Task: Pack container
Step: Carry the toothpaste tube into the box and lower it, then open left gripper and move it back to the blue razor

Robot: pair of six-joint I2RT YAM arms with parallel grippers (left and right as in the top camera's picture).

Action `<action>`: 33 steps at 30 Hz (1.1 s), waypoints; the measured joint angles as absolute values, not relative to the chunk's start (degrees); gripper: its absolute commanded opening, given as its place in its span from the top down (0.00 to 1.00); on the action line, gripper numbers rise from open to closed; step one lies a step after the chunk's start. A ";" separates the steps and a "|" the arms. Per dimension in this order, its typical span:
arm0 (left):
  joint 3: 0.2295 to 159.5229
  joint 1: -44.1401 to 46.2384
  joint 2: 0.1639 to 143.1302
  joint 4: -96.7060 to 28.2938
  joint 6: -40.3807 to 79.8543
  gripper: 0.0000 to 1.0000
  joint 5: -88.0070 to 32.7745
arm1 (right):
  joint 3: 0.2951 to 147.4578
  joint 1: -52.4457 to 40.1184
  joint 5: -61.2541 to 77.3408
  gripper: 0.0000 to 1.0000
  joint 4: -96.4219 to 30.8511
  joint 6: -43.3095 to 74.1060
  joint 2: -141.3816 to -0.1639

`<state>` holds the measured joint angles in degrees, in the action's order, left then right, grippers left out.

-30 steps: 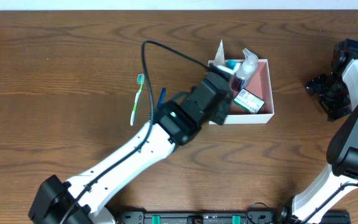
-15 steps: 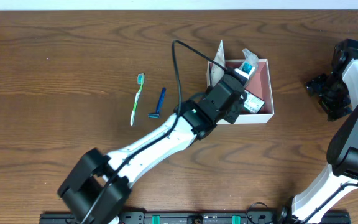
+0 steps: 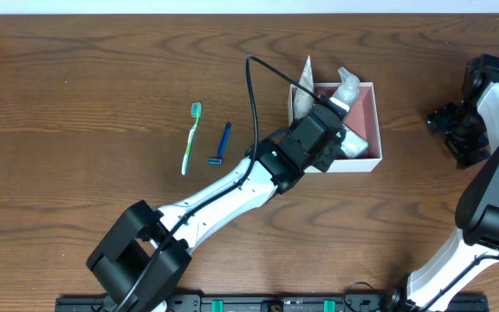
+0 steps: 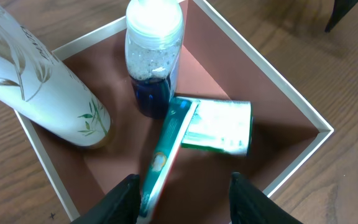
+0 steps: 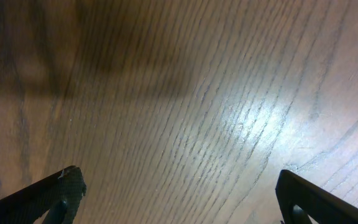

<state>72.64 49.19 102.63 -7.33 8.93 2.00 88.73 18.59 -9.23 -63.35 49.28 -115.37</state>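
Note:
The container (image 3: 376, 130), a square shallow box with white walls and a pink inside (image 4: 278, 81), sits at the table's right of centre. In it are a white leaf-print tube (image 4: 42, 87), a clear bottle with blue liquid (image 4: 154, 50) and a green-and-white packet (image 4: 219, 127). My left gripper (image 4: 182, 199) hangs open over the box (image 3: 323, 139). A blurred teal tube (image 4: 166, 155) lies slanted beside its left finger, resting on the packet. My right gripper (image 5: 179, 193) is open and empty over bare wood at the far right (image 3: 449, 130).
A green toothbrush (image 3: 191, 139) and a blue razor (image 3: 221, 143) lie on the wood left of the box. My left arm's cable arches above the box's left edge.
My left arm moved slightly right and lowered over the box. The teal tube has come away from the jaws and dropped into the box. The right arm has not moved.

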 measured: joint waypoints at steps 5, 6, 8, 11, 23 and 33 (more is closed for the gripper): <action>72.64 49.19 102.52 -7.42 8.47 0.41 2.13 | 88.73 18.59 -9.23 0.01 -63.35 49.30 -115.37; 72.64 49.19 102.32 -7.60 8.45 0.39 2.13 | 88.73 18.59 -9.23 0.01 -63.35 49.30 -115.37; 72.64 49.19 101.32 -8.82 8.43 0.35 2.22 | 88.73 18.59 -9.23 0.01 -63.35 49.30 -115.37; 72.62 49.21 96.57 -13.58 7.86 0.25 4.14 | 88.73 18.59 -9.23 0.01 -63.37 49.30 -115.37; 73.28 43.92 76.49 -40.32 9.04 0.16 22.35 | 88.71 18.59 -9.21 0.01 -63.35 49.43 -115.37; 73.28 23.27 87.50 -40.38 11.29 0.16 13.32 | 88.71 18.59 -9.21 0.01 -63.37 49.43 -115.37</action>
<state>73.28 23.27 87.50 -40.38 11.29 13.32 88.71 18.59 -9.21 -63.37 49.43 -115.37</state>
